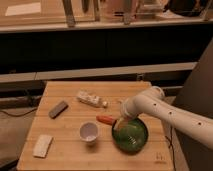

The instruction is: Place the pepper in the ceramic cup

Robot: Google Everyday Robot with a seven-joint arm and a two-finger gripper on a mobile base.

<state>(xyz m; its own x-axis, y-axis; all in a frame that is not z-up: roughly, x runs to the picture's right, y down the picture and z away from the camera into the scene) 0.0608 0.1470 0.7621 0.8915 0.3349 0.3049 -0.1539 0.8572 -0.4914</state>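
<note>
Camera view. A wooden desk (62,127) carries the things of the task. The pepper (105,119), a small tapered orange-red piece, lies flat on the boards between the ceramic cup (89,132) and the green bowl (130,136), apart from the cup and just beside the bowl's left rim. The white arm (170,112) reaches in from the right, and its pincer (120,123) hangs at the pepper's right end, over the edge of the bowl. The pincer is released; whether it touches the pepper cannot be told. The cup stands upright, mouth open, with nothing visible inside. Farther back lie a white printed packet (91,99) and a dark block (58,109); a pale pad (43,145) rests at the front left corner. Handling, as a judgement: the pepper is probably very light, fairly firm with some give, and smooth-skinned, so it may slip or roll under a lopsided pinch. The best hold is likely across its thicker middle, squeezing the short axis from above with modest force. The cup is small and looks easy to nudge or tip, so the release calls for centring over its mouth.
</note>
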